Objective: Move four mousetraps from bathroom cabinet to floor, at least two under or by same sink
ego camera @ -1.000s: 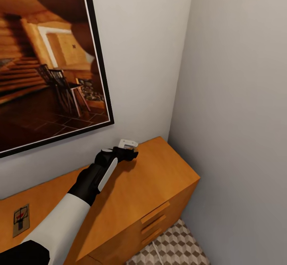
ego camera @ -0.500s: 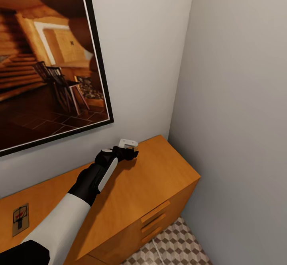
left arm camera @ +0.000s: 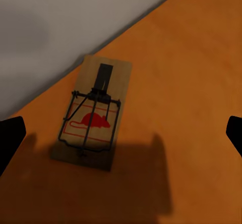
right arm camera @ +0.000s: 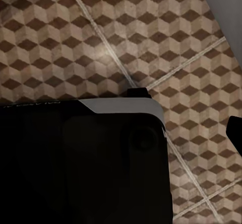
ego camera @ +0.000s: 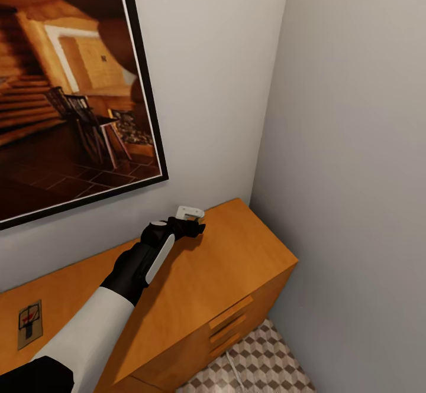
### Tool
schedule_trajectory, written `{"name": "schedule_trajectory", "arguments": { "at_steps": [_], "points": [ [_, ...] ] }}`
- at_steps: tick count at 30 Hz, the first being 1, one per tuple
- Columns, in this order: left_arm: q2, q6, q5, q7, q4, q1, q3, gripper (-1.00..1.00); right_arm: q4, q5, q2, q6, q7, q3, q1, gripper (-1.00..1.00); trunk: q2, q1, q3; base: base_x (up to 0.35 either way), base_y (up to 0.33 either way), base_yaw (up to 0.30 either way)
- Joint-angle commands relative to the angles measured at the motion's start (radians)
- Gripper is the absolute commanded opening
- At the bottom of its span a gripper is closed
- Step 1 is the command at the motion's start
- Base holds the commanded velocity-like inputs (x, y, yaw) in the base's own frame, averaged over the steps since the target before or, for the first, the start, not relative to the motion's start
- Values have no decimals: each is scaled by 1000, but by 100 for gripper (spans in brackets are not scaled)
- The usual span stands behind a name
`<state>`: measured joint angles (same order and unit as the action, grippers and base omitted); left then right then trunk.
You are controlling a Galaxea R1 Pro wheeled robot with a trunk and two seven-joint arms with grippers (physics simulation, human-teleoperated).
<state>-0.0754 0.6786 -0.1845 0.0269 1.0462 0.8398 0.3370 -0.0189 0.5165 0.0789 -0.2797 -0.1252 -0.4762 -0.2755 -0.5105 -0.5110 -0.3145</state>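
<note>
A mousetrap (left arm camera: pixel 93 114), a small wooden board with a dark wire bar and a red mouse print, lies flat on the cabinet (left arm camera: pixel 191 72) top close to the wall. My left gripper (left arm camera: pixel 121 135) hovers over it, open, its two dark fingertips (left arm camera: pixel 10 138) far apart at the view's edges. In the head view the left gripper (ego camera: pixel 192 226) reaches over the back right part of the cabinet (ego camera: pixel 236 263) and hides that trap. A second mousetrap (ego camera: pixel 29 324) lies on the cabinet top at the far left. One fingertip (right arm camera: pixel 236 132) of the right gripper shows over the bathroom floor (right arm camera: pixel 151 32).
A large framed picture (ego camera: pixel 71 85) hangs on the wall behind the cabinet. A grey side wall (ego camera: pixel 355 174) closes the corner right of the cabinet. Cube-patterned floor (ego camera: pixel 260 363) shows below the drawer handles (ego camera: pixel 231 316). A dark part of the robot (right arm camera: pixel 75 163) covers much of the right wrist view.
The head view has shifted slightly, so the whole picture sits a little differently. The left arm has moved slightly with me relative to the cabinet; the far-left mousetrap has kept its place on it.
</note>
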Motion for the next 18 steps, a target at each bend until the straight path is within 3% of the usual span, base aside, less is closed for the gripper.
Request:
{"name": "schedule_trajectory", "arguments": {
  "at_steps": [1,18],
  "points": [
    [0,5,-6,3,1,1,0,100,0,7,0,-3,-4,-9,-1,100,-1,0,-2,0,0,0],
    [0,3,-4,3,0,1,0,100,0,8,1,-3,-4,-9,-1,100,-1,0,-18,0,0,0]
  ]
}}
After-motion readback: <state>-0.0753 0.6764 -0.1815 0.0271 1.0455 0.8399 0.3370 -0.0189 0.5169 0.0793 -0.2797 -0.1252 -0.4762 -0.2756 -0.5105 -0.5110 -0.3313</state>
